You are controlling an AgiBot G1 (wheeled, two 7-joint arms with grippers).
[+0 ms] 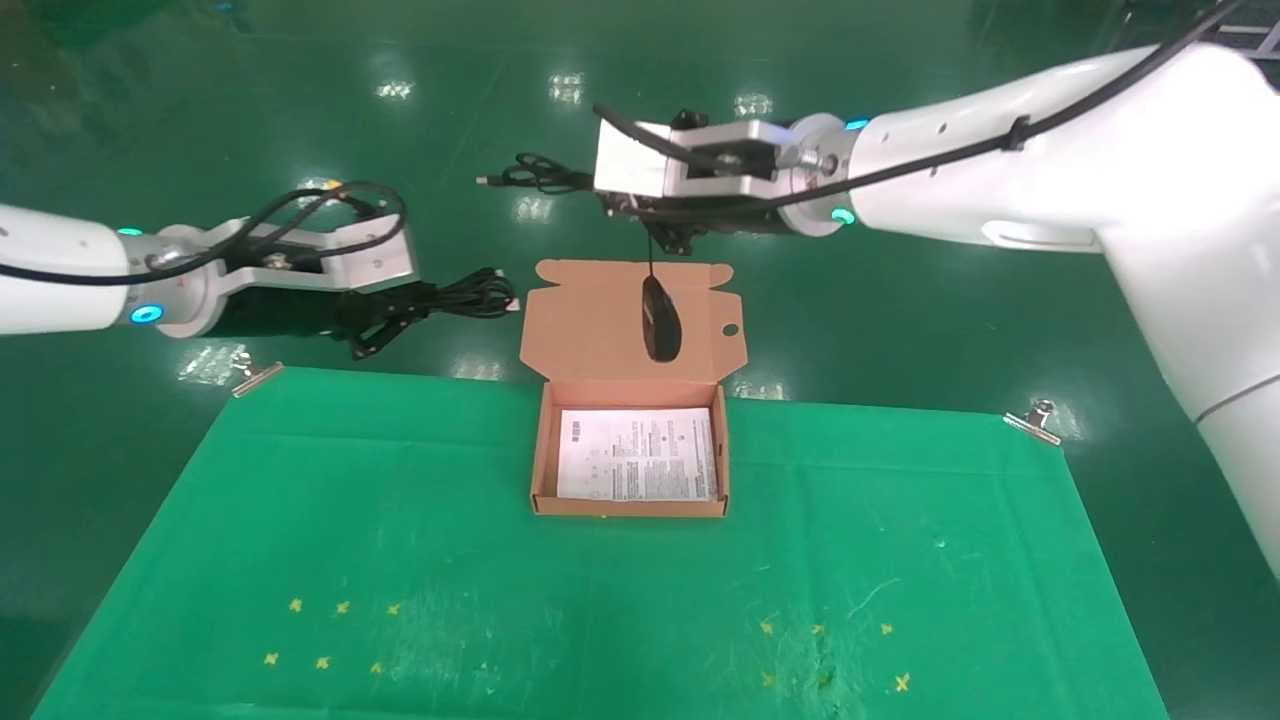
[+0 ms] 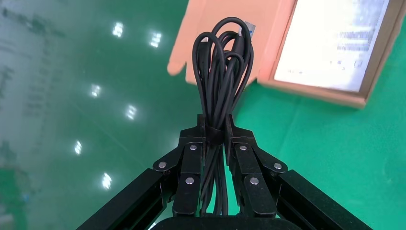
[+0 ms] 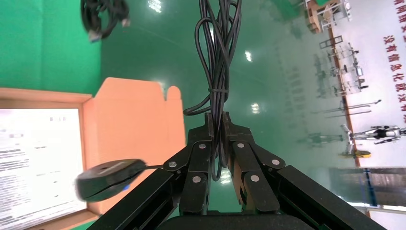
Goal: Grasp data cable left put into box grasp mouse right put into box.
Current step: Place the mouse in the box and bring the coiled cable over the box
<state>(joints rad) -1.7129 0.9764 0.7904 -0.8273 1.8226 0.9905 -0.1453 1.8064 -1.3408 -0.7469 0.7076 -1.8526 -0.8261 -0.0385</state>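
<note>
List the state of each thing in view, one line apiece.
data cable: bundled, held in the air left of the box
mouse: dangling by its cord above the open lid
box: open, lid folded back, printed sheet inside
left gripper: shut on the data cable
right gripper: shut on the mouse's cord bundle

Three views: one high and wide, two close on the wrists.

The head camera looked forward and down from above the near edge of the desk [image 1: 400, 520], taking in the open box [image 1: 630, 508] at centre and both arms. The left wrist camera sat just behind the left gripper [image 2: 215, 130], looking along its fingers [image 2: 194, 143] toward the box [image 2: 335, 93] lid and sheet. The right wrist camera looked likewise along the right gripper [image 3: 216, 125], over the box [image 3: 134, 115] lid. All three shared the box.
</note>
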